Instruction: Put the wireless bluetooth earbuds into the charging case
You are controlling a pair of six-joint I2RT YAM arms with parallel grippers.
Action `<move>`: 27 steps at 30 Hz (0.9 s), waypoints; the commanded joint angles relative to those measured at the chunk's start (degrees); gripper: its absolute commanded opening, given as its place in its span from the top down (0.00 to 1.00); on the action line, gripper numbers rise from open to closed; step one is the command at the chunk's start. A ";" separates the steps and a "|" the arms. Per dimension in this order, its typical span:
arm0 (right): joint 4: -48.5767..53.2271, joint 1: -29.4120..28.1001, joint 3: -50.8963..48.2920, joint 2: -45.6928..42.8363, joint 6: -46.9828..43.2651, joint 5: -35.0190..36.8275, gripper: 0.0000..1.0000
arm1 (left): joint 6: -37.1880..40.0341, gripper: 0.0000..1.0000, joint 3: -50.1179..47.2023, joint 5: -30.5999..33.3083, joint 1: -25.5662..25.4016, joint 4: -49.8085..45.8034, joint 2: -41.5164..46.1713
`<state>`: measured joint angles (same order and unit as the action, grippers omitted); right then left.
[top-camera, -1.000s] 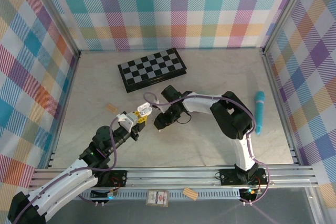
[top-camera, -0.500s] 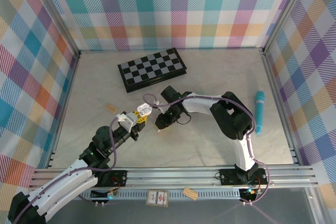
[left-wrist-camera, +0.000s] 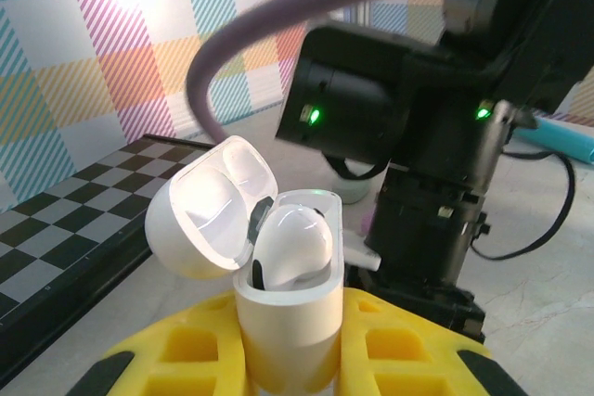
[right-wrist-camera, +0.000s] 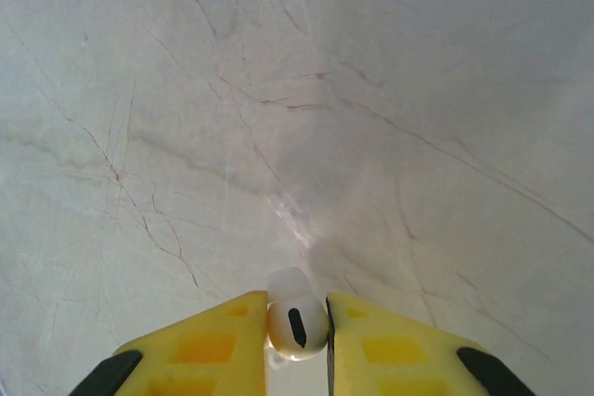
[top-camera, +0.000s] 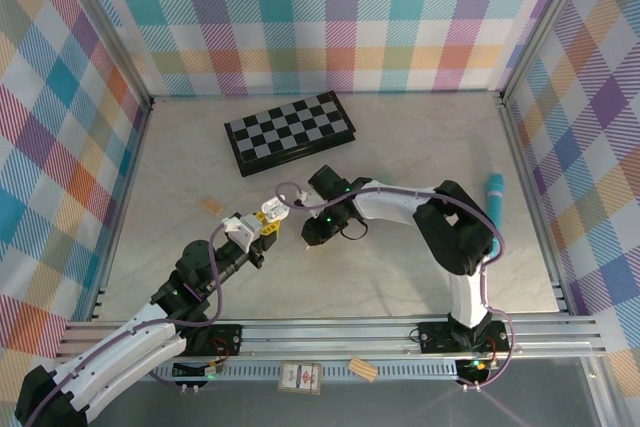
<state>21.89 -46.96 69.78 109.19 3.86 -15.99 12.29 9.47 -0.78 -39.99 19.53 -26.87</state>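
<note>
The left pincer (left-wrist-camera: 288, 364) is pinching the lower body of the white charging case (left-wrist-camera: 286, 317) between its yellow fingers (left-wrist-camera: 176, 350), and is holding the case upright. The lid (left-wrist-camera: 209, 210) is standing open, tipping toward 9 o'clock in the left wrist view. One white earbud (left-wrist-camera: 292, 243) is sitting in the case, its glossy dome rising above the rim.

In the top view, the case (top-camera: 272, 209) is hovering near the middle of the counter (top-camera: 400, 277). The right pincer (top-camera: 311, 238) is pointing down just beside it, at about 4 o'clock.

In the right wrist view, the right pincer (right-wrist-camera: 297, 333) is pinching a second earbud (right-wrist-camera: 297, 322). This bud is white with a dark slot, and the yellow fingers (right-wrist-camera: 218, 340) are pressing on both of its sides. The veined counter surface (right-wrist-camera: 306, 108) is lying below it.

A folded chessboard (top-camera: 290, 132) is lying at 12 o'clock from the case. A teal pen-shaped item (top-camera: 493, 213) is lying at 3 o'clock, well apart from the right pincer. A small tan block (top-camera: 211, 206) is resting at 9 o'clock from the case.
</note>
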 commanded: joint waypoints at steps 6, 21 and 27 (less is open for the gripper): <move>-9.64 -0.41 -8.06 -14.15 -0.12 16.17 0.78 | 0.96 0.89 1.54 -0.24 -0.44 0.73 -0.05; -12.59 -6.36 -11.24 -32.67 -18.59 26.04 0.79 | -2.32 0.88 2.56 -5.35 -0.24 7.35 -10.12; -14.34 -8.03 -10.93 -35.10 -23.20 21.53 0.79 | -2.58 0.88 4.31 -9.14 -0.16 7.58 -14.05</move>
<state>9.45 -54.28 58.70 75.02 -14.96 7.70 10.74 11.22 -6.72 -39.99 23.09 -40.25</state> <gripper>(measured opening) 0.217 0.192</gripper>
